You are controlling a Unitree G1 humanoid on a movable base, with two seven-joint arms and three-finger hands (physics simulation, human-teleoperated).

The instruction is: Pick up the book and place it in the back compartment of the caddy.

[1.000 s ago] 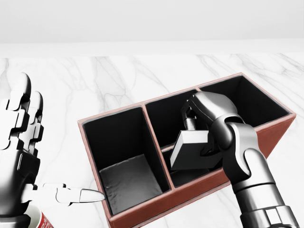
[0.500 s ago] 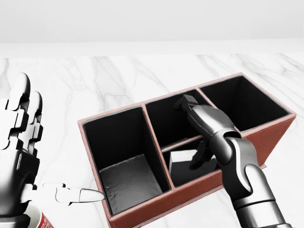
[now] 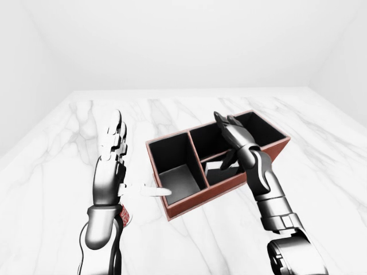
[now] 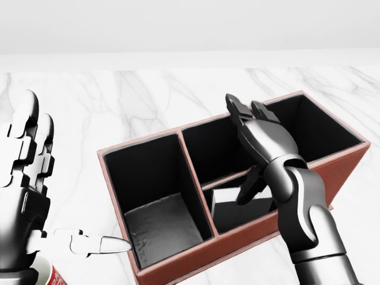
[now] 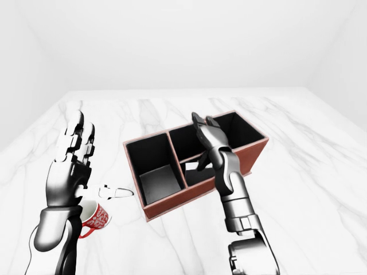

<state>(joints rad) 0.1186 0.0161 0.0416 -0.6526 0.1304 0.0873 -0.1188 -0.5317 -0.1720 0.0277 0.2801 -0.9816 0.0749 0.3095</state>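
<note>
My right hand point(image 4: 256, 135) hangs splayed and empty over the caddy point(image 4: 178, 268), book point(image 4: 226, 200) beneath my palm in the near pocket, risking misplacement.

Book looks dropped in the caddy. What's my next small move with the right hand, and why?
Probably lift the right hand straight up and clear. Its fingers are open and off the book, which sits in the caddy's middle lower compartment in the head view; whether that is the back one, I cannot tell.
</note>
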